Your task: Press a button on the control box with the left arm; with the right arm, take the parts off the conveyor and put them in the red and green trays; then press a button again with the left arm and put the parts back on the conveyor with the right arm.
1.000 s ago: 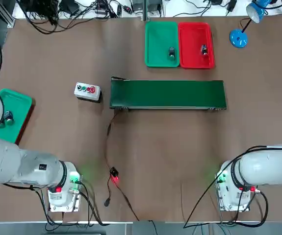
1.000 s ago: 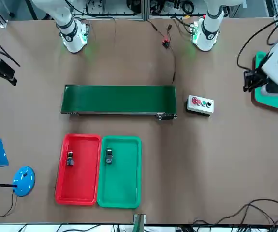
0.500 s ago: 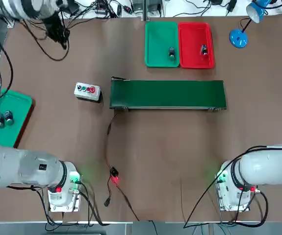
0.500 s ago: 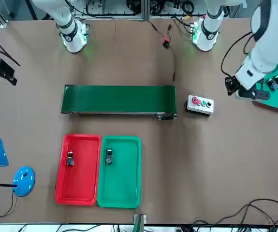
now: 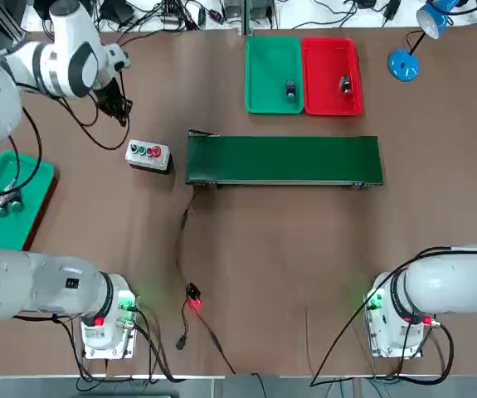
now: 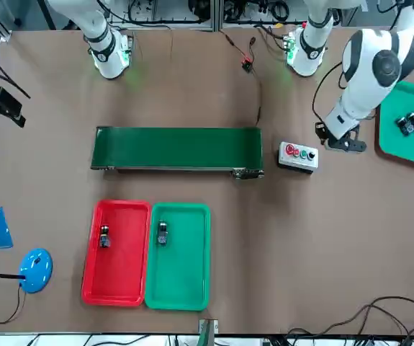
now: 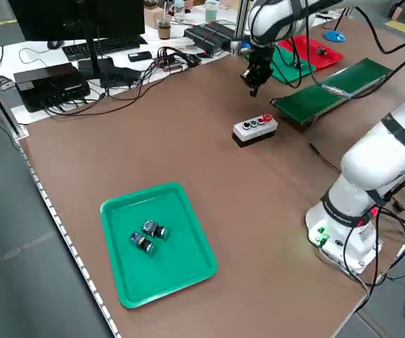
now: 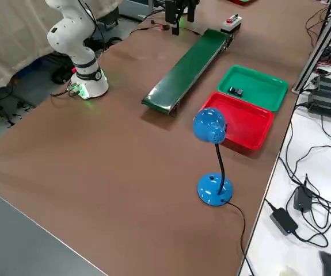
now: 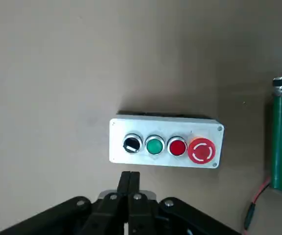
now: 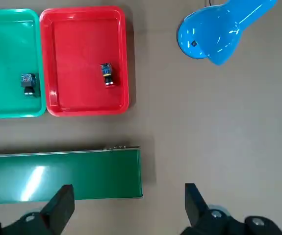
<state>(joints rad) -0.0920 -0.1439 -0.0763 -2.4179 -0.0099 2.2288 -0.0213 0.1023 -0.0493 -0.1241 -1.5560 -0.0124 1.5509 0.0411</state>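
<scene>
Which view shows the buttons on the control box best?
The left wrist view: the control box fills its middle, every button unobstructed. The top, front and left side views show it smaller; the right side view, partly; the right wrist view, not at all.

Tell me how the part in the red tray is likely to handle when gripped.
The part looks stiff, with a blocky dark body, so it probably won't bend in a grip. Being tiny beside the red tray, it is likely light. Its narrow, rounded capped end suggests it could twist or roll if pinched off-centre.
</scene>
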